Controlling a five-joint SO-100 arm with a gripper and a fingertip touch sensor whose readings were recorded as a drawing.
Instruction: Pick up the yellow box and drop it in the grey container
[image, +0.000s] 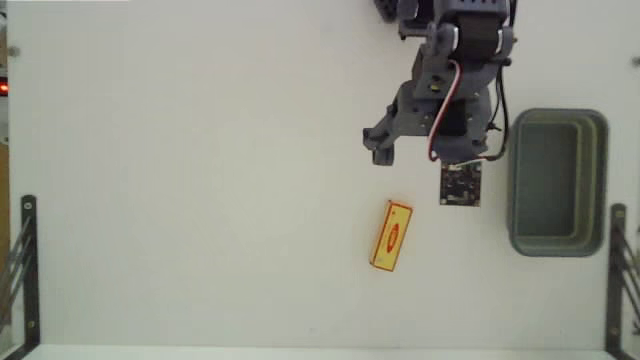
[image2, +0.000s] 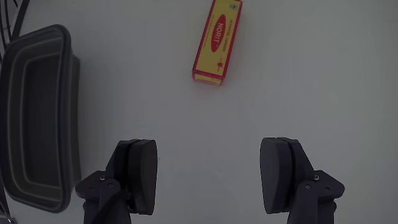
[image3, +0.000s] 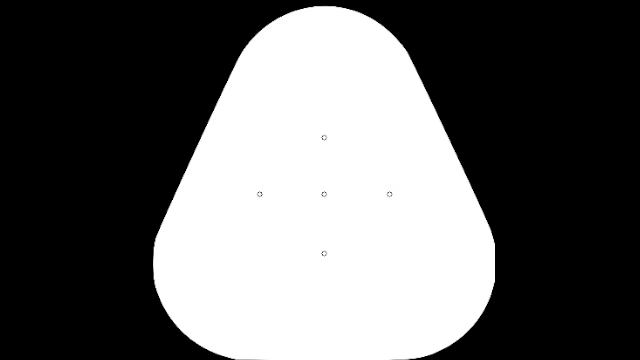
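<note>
From where I'm driving this, the yellow box (image: 391, 235) is lying flat on the white counter (image: 200, 180), sitting on its own with open surface on every side. In the fixed view it's just below the arm (image: 455, 90) and a bit left of the little camera board (image: 461, 184) hanging off the wrist. The grey container (image: 557, 182) is over on the right of that view, near the counter's right edge, with a clear strip of counter between it and the box.

Wrist view: the fingers (image2: 210, 177) are spread wide with nothing between them, both pads at the bottom of the picture over bare counter. The box (image2: 217, 41) is up top, pretty much centered between them but well ahead, long side tilted slightly off vertical. The container (image2: 38, 118) runs down the left edge there, its rim close to the left finger (image2: 138, 174).

Black brackets (image: 25, 265) sit at the counter's lower corners in the fixed view, the right one close beside the container.
</note>
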